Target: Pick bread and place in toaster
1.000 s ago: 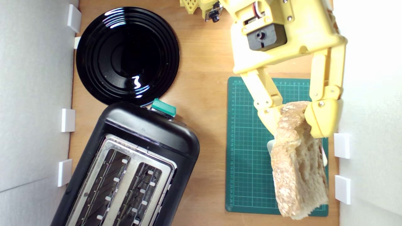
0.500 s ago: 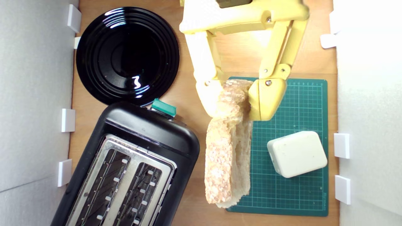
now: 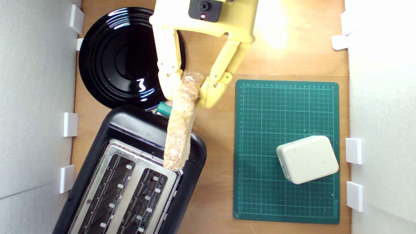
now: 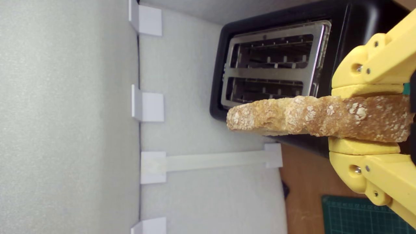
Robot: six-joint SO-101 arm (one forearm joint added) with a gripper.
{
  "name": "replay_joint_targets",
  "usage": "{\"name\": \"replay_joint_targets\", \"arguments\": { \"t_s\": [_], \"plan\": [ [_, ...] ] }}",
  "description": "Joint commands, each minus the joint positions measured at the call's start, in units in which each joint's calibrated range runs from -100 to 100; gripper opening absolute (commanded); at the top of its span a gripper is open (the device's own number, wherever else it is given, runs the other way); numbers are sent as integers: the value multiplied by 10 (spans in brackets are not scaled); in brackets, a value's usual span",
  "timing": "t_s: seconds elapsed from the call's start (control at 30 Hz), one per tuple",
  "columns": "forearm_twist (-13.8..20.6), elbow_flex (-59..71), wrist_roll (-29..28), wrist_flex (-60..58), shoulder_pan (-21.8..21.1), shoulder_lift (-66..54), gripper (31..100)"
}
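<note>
While the yellow gripper (image 3: 188, 94) hung above the bench (image 3: 214, 136), its two fingers were clamped on the bread (image 3: 179, 130), one pressed against each flat side of the slice near its upper end. The slice showed edge-on in the exterior view, a narrow strip of brown, flour-flecked crust running down from the fingers. Its free end lay over the corner of the toaster (image 3: 136, 182), just where the silvery top plate (image 3: 143, 162) began, beside the slot (image 3: 148, 201) nearer the exterior view's right. Whether the bread touched the toaster there, or only hung above it, could not be told.

In the wrist view the same slice (image 4: 312, 117) reached out from between the fingers (image 4: 364, 146), crust toward the camera, with both long slots of the toaster (image 4: 221, 97) open behind it and no bread inside either.

The toaster stood tilted at the bench's lower left corner in the exterior view. Its teal-green lever (image 3: 162, 109) peeped out partly behind the bread. A round glossy black plate (image 3: 120, 58) lay at the upper left of the bench, just beside the toaster's end, with one gripper finger crossing over its rim. A green cutting mat (image 3: 276, 107) lay toward the bench's right edge, and a rounded white block (image 3: 307, 159) rested on the mat's lower right part, well apart from the gripper. White foam walls (image 3: 35, 113) with small white brackets (image 3: 70, 124) closed in the bench on both sides.
</note>
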Motion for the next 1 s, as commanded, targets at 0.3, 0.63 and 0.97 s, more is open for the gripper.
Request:
{"name": "replay_joint_targets", "arguments": {
  "t_s": [0.3,0.63,0.97],
  "plan": [
    [1,-188,51,99,33,70,551],
    [5,-201,72,125,67,95,551],
    [-1,-199,74,124,115,95,551]
  ]
}}
